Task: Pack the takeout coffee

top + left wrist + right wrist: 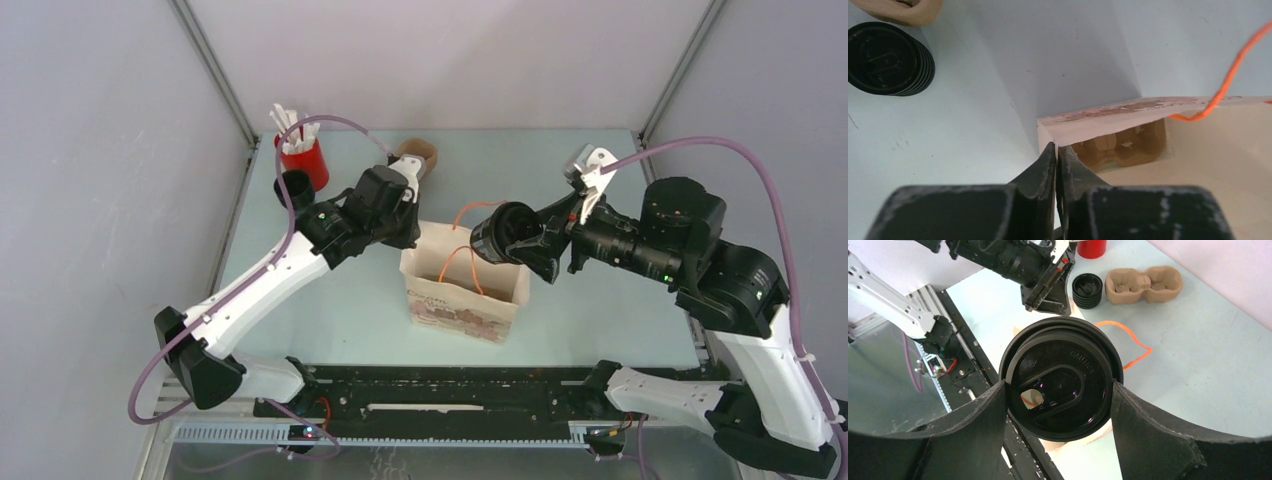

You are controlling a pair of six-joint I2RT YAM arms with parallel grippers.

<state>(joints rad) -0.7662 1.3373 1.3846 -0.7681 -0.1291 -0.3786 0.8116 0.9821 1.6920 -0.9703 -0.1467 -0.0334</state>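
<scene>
Left claw (1056, 150) is clenched on the far-left rim of the paper bag (462, 305), apparently to hold the mouth open and steady the bag on the desk (350, 300). The left arm stretches from the near-left base to that corner, wrist angled down. Right claw (1059, 386) is grasping the coffee cup (503, 232) with 1 finger on each side of the lid. The cup hangs above the bag's right half, not yet inside; its exact tilt is unclear. The right arm is bent at the elbow, forearm pointing left. Judgement: a straight lowering into the mouth looks possible.
</scene>
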